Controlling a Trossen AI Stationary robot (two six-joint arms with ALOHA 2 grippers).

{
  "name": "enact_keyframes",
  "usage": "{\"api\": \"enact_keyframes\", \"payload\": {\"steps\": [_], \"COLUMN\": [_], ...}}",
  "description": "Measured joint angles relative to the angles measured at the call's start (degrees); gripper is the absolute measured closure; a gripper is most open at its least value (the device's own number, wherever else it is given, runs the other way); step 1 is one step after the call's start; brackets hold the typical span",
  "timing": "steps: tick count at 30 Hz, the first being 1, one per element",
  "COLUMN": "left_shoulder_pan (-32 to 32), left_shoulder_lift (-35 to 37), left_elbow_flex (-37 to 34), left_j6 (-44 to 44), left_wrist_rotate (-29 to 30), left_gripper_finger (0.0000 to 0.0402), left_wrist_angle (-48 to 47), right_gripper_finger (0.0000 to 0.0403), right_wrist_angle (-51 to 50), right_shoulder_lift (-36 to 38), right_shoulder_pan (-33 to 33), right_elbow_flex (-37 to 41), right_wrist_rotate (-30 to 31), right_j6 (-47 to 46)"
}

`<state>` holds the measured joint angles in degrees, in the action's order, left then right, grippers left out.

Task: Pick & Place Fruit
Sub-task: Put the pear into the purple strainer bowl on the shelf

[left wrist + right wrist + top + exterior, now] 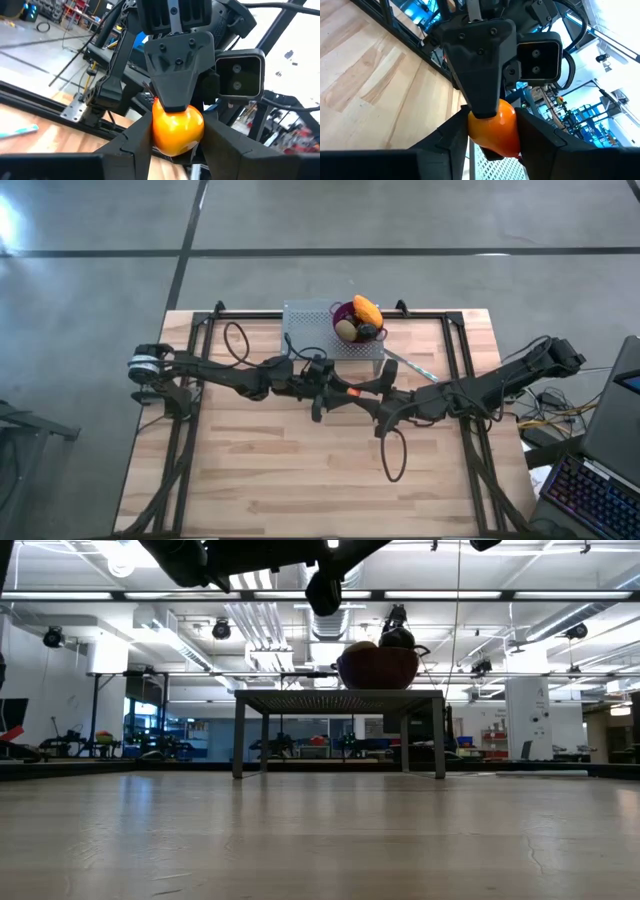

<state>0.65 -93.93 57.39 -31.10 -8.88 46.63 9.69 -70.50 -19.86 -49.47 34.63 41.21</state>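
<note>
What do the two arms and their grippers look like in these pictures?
Both arms, the left arm and the right arm, are slim, black and jointed, with thin black cables looping off them. The left gripper and the right gripper have angular matt-black fingers. Each wears a boxy black wrist camera behind a wedge-shaped plate with screws.

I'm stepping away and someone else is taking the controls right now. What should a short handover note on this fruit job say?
Left gripper: shut on the orange ball, above mid-table.
Right gripper: shut on the same orange ball, facing the left gripper; a mid-air handover.
Purple bowl sits on the grey perforated stand at the table's far edge, holding the elongated orange fruit, a brown-green oval and dark fruit.
Done: those fruits in the bowl.
Left: one gripper lets go, the other places the ball.
</note>
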Motion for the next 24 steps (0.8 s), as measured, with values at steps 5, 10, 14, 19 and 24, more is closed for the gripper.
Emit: {"api": "enact_keyframes", "payload": {"steps": [5, 10, 14, 19, 24], "left_shoulder_pan": [0.08, -0.07, -0.20, -0.23, -0.27], "left_shoulder_lift": [0.00, 0.02, 0.09, 0.75, 2.50], "left_elbow_flex": [0.00, 0.02, 0.11, 0.11, 0.11], "left_j6": [2.99, 0.36, -0.83, -0.82, -0.37], "left_wrist_rotate": [0.18, 0.13, 0.14, -1.62, -2.24], "left_gripper_finger": [0.0213, 0.0159, 0.0113, 0.0085, 0.0086], "left_wrist_angle": [-0.21, -3.84, -5.98, -10.04, -14.53], "right_gripper_finger": [0.0255, 0.0251, 0.0261, 0.0254, 0.0251], "right_wrist_angle": [0.15, -0.02, -0.02, 0.13, -0.38], "right_shoulder_lift": [0.02, 0.02, 0.02, 0.04, 0.04], "right_shoulder_pan": [0.04, 0.04, 0.04, 0.05, 1.17], "right_elbow_flex": [0.02, 0.02, 0.02, 0.02, -0.21], "right_wrist_rotate": [0.04, 0.04, 0.15, 5.31, 11.51], "right_j6": [-0.28, -0.28, -0.30, 0.22, 1.16]}}
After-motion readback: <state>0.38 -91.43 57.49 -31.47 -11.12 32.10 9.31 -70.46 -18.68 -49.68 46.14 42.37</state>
